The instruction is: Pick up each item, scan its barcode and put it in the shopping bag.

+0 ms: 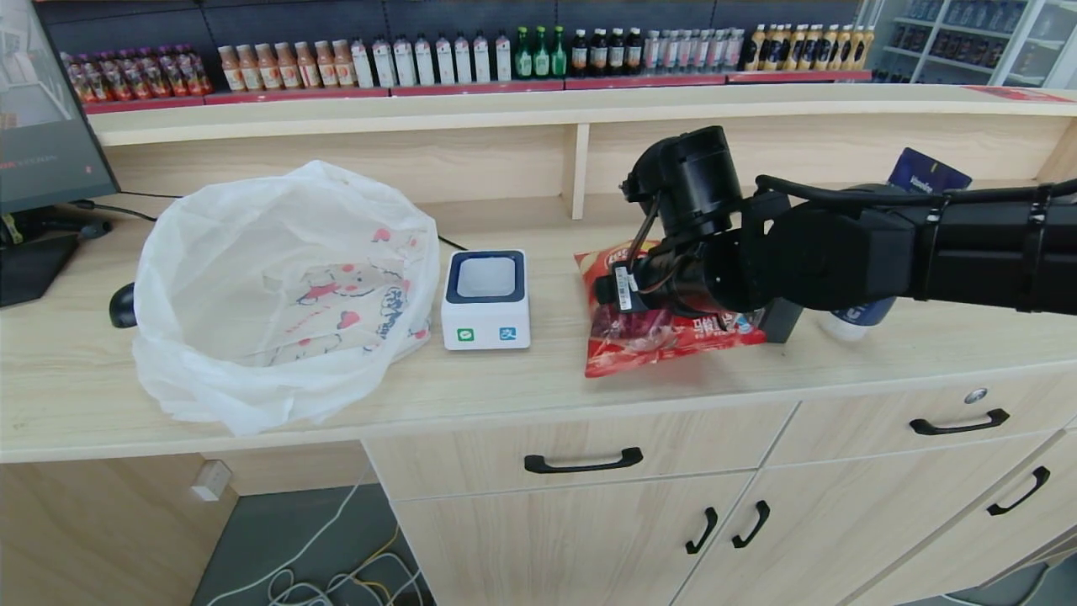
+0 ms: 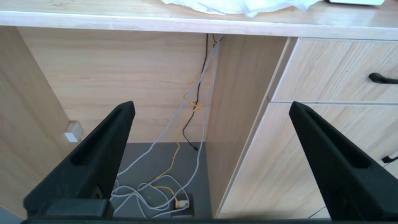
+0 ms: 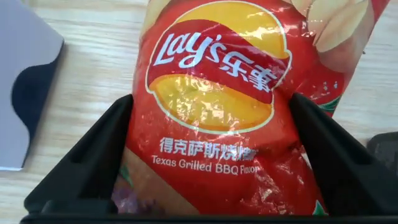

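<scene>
- The bag of crisps, red and shiny, lies flat on the light wood tabletop, right of centre and close to the near edge.
- The right pincer is high over the left part of the bag of crisps, its arm coming in from the right.
- In the right wrist view the right pincer is spread wide. Its two black fingers appear one on each side of the bag of crisps, with the bag below the gap between them. I cannot tell whether the fingers touch the foil.
- The scanner, a small white box with a dark-framed window on top, stands just left of the bag of crisps, and the two are apart.
- The shopping bag, white thin plastic with a cartoon print, sits open-mouthed on the left part of the tabletop, just beside the scanner.
- The left pincer is above the level of the tabletop with its fingers spread wide and nothing between them. It faces the open recess under the tabletop, where loose cables hang down.
- A dark blue tube with a white cap stands behind the right arm, on the right.
- A black mouse lies left of the shopping bag, and a monitor stands at the far left.
- Rows of bottles line the far shelf.
</scene>
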Motion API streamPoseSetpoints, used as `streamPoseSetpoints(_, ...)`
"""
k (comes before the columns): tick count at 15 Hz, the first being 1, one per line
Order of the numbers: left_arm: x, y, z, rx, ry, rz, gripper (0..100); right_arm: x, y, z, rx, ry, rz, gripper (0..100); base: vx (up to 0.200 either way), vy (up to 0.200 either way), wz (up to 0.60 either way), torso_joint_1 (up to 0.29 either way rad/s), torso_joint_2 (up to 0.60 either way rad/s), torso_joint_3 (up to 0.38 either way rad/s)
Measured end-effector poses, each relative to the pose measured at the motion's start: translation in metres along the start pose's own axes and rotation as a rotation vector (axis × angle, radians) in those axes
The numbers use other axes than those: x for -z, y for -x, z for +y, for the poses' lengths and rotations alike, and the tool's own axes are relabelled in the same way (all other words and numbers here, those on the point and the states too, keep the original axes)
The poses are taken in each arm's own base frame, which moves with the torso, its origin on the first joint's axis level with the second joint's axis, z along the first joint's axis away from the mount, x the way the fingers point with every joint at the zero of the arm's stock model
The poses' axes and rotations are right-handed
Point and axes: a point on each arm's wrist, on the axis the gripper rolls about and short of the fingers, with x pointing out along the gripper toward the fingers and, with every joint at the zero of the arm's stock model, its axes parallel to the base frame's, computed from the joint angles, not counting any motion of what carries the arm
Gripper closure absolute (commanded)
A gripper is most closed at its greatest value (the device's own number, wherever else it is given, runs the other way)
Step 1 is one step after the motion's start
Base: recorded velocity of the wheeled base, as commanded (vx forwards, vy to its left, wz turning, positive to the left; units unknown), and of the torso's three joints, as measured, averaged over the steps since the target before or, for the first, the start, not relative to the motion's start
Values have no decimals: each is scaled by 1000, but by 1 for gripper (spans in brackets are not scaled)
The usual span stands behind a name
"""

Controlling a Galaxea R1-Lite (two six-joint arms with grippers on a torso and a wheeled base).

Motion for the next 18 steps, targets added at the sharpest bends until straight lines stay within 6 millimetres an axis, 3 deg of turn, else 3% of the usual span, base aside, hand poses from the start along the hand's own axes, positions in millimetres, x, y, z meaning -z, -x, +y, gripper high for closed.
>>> streamPoseSetpoints(4, 0, 0, 0, 0, 0, 0, 0, 7, 6, -13, 20, 32, 131, 0, 0, 0, 0, 0, 0, 0)
streamPoseSetpoints(9, 0, 0, 0, 0, 0, 0, 0, 0, 9, -16, 24, -20, 112, 0, 0, 0, 0, 0, 0, 0)
streamPoseSetpoints(18, 0, 0, 0, 0, 0, 0, 0, 8, 1, -13, 43, -55, 136, 0, 0, 0, 0, 0, 0, 0)
